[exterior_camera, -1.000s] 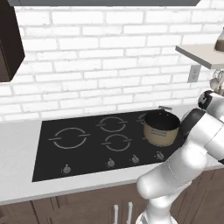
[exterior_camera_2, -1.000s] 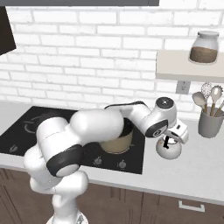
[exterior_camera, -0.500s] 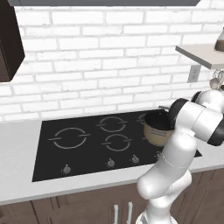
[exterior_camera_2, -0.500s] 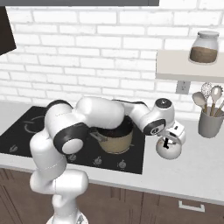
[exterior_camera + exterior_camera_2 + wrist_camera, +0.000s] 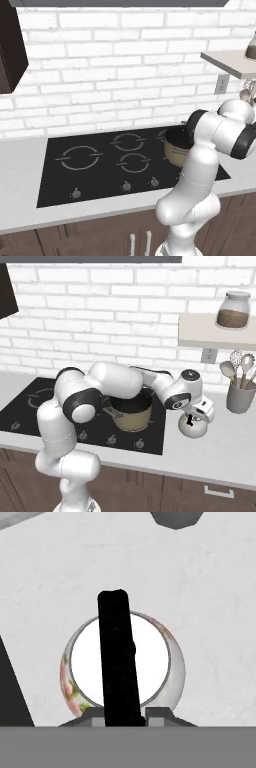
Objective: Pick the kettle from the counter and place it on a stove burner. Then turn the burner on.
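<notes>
My fingers (image 5: 125, 714) are clamped on the kettle's (image 5: 193, 426) black handle (image 5: 119, 657); it sits on the table (image 5: 220, 448) beside the stove (image 5: 100, 170). Lifting, placing on a burner (image 5: 134, 162) and turning the knob remain.

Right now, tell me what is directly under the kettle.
The kettle sits on the light-grey counter, right of the stove. The end effector is shut on its black handle. The contact patch beneath is hidden by the kettle's body.
</notes>
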You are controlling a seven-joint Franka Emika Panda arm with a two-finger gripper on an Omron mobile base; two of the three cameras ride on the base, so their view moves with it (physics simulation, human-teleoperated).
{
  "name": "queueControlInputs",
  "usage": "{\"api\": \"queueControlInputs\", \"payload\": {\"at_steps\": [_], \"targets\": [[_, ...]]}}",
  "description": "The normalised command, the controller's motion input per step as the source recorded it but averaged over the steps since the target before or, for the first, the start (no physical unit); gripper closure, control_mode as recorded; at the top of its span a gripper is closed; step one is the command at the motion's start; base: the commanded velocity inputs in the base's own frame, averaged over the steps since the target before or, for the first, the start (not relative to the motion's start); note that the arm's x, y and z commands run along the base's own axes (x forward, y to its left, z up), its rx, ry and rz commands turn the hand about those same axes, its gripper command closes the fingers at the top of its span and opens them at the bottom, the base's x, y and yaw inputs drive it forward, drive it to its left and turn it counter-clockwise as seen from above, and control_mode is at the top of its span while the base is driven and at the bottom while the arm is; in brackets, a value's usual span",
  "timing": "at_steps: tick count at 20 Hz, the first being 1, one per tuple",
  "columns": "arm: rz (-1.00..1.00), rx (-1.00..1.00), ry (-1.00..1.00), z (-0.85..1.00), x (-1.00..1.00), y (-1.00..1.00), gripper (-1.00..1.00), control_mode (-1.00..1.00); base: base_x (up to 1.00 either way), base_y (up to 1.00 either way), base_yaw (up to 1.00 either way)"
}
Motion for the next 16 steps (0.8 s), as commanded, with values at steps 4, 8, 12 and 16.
{"api": "queueControlInputs", "payload": {"at_steps": [4, 8, 12, 16], "targets": [[0.0, 0.0, -0.12, 0.31, -0.04, 0.0, 1.0, -1.0, 0.0, 0.0, 0.0], [0.0, 0.0, -0.2, 0.67, -0.22, 0.0, 1.0, -1.0, 0.0, 0.0, 0.0], [0.0, 0.0, -0.3, 0.98, -0.39, 0.0, 1.0, -1.0, 0.0, 0.0, 0.0], [0.0, -0.01, -0.29, 1.0, -0.62, 0.1, 1.0, -1.0, 0.0, 0.0, 0.0]]}}
